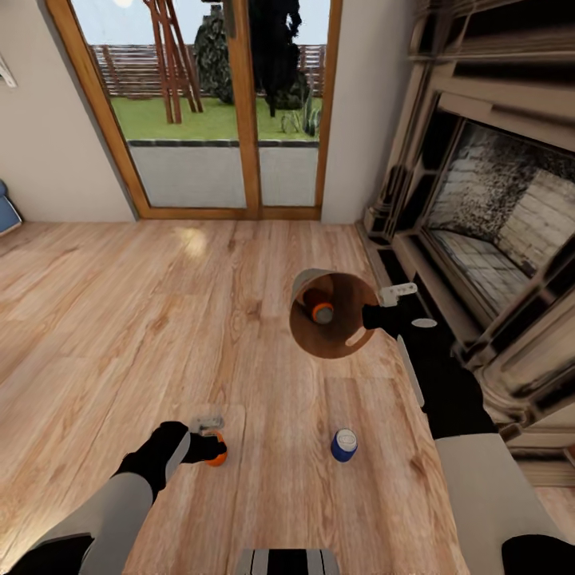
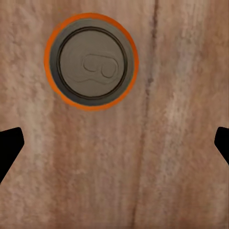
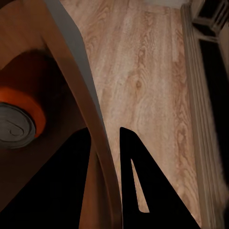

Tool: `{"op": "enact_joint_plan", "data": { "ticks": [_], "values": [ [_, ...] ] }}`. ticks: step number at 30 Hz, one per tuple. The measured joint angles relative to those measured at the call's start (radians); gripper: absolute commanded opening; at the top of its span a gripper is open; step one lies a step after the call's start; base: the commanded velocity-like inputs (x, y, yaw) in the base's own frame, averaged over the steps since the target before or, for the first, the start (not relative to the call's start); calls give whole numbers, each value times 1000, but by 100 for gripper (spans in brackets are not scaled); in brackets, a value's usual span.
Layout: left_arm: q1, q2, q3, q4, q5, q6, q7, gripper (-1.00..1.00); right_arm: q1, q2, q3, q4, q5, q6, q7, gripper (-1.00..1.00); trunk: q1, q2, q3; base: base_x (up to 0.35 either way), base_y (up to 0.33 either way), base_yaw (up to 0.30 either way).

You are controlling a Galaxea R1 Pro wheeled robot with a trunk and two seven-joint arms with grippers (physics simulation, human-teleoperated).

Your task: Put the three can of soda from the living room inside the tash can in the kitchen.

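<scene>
Wood flooring carries your left gripper (image 2: 114, 143), jaws apart, above an orange can (image 2: 91, 61). Your right gripper (image 3: 112, 157) clamps the trash can (image 1: 331, 315) rim (another orange can (image 1: 322, 311) inside); the blue can (image 1: 344, 445) stands nearer. Descend off-centre and a finger could topple the can.

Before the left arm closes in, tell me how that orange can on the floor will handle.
The orange can stands upright on smooth wood floor, so a sideways knock would probably tip it and let it roll. Its round wall looks slick; the jaws should close squarely.
</scene>
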Motion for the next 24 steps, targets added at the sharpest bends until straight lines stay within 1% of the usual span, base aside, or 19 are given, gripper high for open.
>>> {"op": "enact_joint_plan", "data": {
  "ticks": [2,3,5,7,8,11,14,17,24],
  "values": [
    [-6,0,0,-16,0,8,0,100,0,-1,-1,-37,-4,35,1,-100,1,0,-8,0,0,0],
    [-7,0,0,-19,0,9,0,100,0,-1,-1,-49,0,41,1,-100,1,-1,-12,0,0,0],
    [-11,0,0,-26,1,11,0,100,0,-2,-1,-74,3,68,1,-100,1,-1,-12,0,0,0],
    [-18,0,0,-29,1,11,1,100,0,-3,-2,-122,0,107,2,-100,1,-1,-12,0,0,0],
    [-22,0,0,-29,1,11,1,100,0,-4,-2,-163,0,145,4,-100,1,-1,-12,0,0,0],
    [-26,0,0,-30,1,12,1,100,0,-8,-3,-242,-3,194,9,-100,1,-1,-12,0,0,0],
    [-27,1,0,-29,1,11,2,100,0,-11,-7,-275,-2,206,13,-100,1,-1,-12,0,0,0],
    [-27,1,0,-29,0,10,2,100,0,-14,-10,-284,1,209,16,-100,1,-1,-12,0,0,0],
    [-27,1,-1,-29,-1,10,4,100,0,-16,-14,-286,-1,209,18,-100,5,-2,-39,0,0,0]
  ]
}}
